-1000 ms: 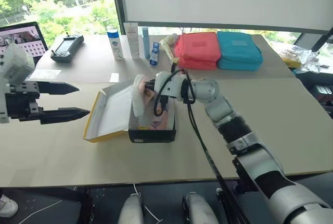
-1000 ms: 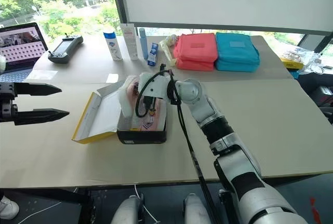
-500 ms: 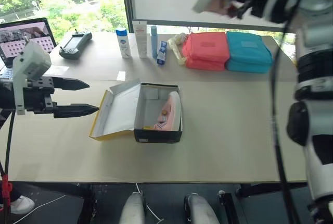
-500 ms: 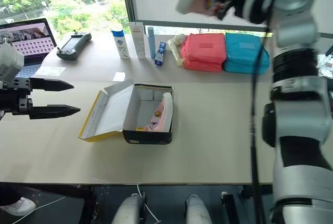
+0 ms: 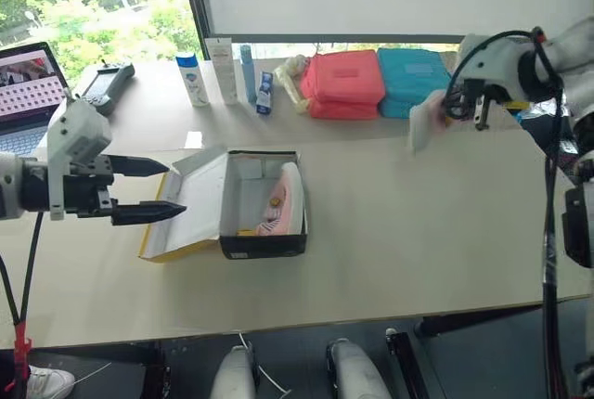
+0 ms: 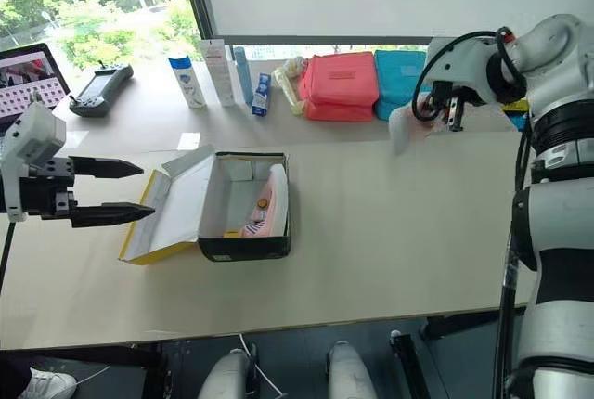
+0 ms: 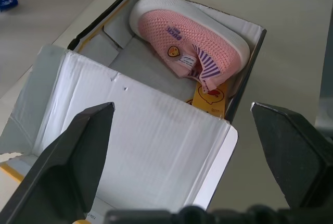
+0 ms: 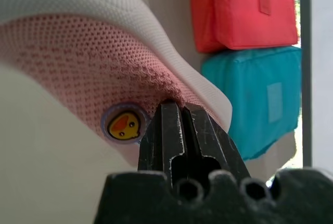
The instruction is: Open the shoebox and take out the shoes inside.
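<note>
The right gripper (image 8: 177,110) is seen with its fingers (image 8: 193,140) pressed together on the fabric edge of a pale-pink shoe (image 8: 78,62), beside a small round duck badge (image 8: 123,122). In the head views, this held shoe (image 5: 425,121) is carried in the air above the right part of the worktop (image 5: 418,223), just in front of the teal pouch (image 5: 418,79) and well apart from the shoebox (image 5: 263,204).

The left gripper (image 5: 153,190) is held at the left of the shoebox, near its lid, with its fingers (image 5: 147,213) spread wide and nothing between them. From the left wrist view, the opened lid (image 7: 140,146) is seen with its white inner face turned up, and the second shoe (image 7: 190,44) is found lying on its side inside the box against the far wall, over a yellow printed card (image 7: 210,94).

The shoebox is placed near the middle of the worktop, its lid folded out to the left. Along the back edge, a pink pouch (image 5: 343,83) is set touching the teal one, with several bottles and tubes (image 5: 223,74) to their left, then a black handheld controller (image 5: 102,83) and a laptop (image 5: 28,79).
</note>
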You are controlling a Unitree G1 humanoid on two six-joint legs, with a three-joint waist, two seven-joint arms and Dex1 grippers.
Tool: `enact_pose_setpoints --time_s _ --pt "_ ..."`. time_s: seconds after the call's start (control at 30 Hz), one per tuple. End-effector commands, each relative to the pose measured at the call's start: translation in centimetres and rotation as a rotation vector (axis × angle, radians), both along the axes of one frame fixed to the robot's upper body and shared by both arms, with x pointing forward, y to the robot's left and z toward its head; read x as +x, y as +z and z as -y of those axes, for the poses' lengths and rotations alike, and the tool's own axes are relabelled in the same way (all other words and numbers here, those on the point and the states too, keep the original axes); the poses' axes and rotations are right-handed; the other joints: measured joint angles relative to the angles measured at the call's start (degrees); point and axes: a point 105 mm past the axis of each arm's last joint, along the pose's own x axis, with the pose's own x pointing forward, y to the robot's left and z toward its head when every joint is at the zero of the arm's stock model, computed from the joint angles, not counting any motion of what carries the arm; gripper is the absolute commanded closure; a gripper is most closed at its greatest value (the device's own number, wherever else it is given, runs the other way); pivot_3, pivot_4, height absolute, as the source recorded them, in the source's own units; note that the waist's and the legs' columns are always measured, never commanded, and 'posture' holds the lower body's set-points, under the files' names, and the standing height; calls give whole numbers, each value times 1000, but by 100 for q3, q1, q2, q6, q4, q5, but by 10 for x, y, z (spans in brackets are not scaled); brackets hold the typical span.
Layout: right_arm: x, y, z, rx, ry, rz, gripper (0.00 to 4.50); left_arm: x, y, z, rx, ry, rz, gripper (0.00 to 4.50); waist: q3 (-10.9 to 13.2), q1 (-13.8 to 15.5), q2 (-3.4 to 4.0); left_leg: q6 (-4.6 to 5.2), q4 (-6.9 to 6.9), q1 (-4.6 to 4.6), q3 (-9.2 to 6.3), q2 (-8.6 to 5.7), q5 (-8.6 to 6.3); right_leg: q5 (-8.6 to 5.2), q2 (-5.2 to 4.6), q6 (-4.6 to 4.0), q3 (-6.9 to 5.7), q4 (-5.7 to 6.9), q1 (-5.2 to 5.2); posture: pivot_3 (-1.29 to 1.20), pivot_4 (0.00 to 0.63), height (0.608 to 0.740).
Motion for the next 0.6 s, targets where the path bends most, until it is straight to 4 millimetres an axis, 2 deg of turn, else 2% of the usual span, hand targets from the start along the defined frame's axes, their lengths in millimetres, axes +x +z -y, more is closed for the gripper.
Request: enact_pose_setpoints --time_s 0.03,0.1,0.2,0.23,0.27,0.33,0.47,0.5,0.6 --pt "7 -37 -59 15 173 -88 4481 -5 9 8 -3 -20 52 0 -1 -3 -1 -3 0 13 -1 1 0 0 1 -1 0 5 8 0 150 724" --pt "5 -55 -80 34 237 -150 4481 -5 10 9 -6 -21 53 0 -9 -51 -14 -10 6 44 -1 1 -4 -3 5 -11 6 13 29 0 150 724" --pt "6 -60 -109 124 306 -143 4481 -7 11 9 -6 -17 55 0 6 -68 -3 -11 12 52 -6 1 -3 2 8 -15 9 24 39 0 150 724" --pt "7 -58 -120 154 329 -120 3841 -7 11 9 -6 -15 54 0 14 -37 3 -9 13 47 -6 0 3 6 8 -8 9 26 35 0 150 724" --pt "7 -52 -134 211 355 -101 3703 -8 11 9 -6 -11 53 0 14 -9 3 -8 15 38 -7 0 5 5 7 -7 9 27 30 0 150 724" --pt "7 -37 -148 292 378 -55 3043 -9 11 8 -7 -4 50 0 15 25 2 -9 13 36 -7 1 5 4 8 -9 9 24 28 0 150 724" --pt "6 -2 -155 404 398 16 1670 -12 10 9 -10 0 46 0 17 76 -1 -11 8 30 -7 1 4 2 8 -16 8 21 25 0 150 724" --pt "2 9 -156 419 418 24 1461 -12 10 8 -11 3 45 0 17 94 -2 -11 7 30 -7 0 3 2 7 -16 8 21 25 0 150 724" --pt "-11 31 -160 415 503 52 325 -12 9 7 -12 9 44 0 18 105 -3 -43 8 30 -7 0 -17 1 7 -15 7 20 26 0 150 724"
